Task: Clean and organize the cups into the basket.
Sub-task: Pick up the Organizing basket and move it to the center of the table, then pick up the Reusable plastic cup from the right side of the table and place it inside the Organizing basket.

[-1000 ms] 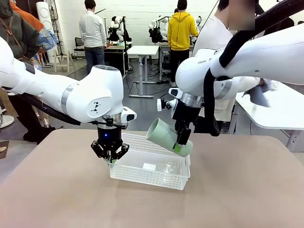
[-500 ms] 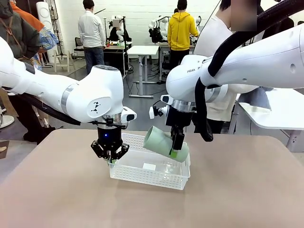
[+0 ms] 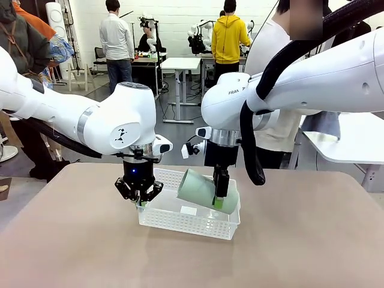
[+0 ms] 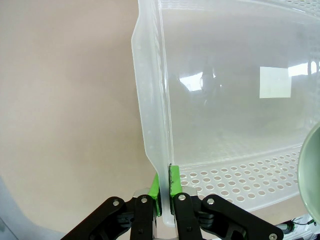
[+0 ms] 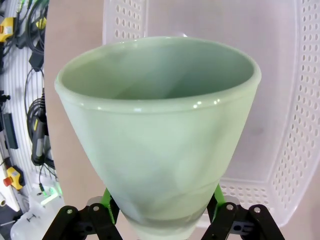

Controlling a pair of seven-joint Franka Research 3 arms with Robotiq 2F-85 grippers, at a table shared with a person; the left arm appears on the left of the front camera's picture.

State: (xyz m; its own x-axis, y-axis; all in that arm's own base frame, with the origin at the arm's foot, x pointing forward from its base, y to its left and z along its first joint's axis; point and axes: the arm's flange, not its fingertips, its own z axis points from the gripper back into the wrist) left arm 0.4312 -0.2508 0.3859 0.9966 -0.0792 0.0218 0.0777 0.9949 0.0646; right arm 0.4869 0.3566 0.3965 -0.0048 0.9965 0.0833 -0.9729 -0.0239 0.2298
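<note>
Right gripper (image 3: 219,201) has the mint green cup (image 3: 197,187) pinched near its base, tipped on its side with the mouth facing the left edge of the table (image 3: 300,240), hanging just over the right end of the basket (image 3: 180,223) mid-table. Left gripper (image 3: 141,203) is clamped tight on the basket's left wall, holding it steady. Looks like the placing step to me, so next it needs to lower the cup inside the walls and only then let go.

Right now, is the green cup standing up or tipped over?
Tipped over. The green cup lies on its side, gripped near its base by the right fingers, with its mouth facing sideways over the basket.
</note>
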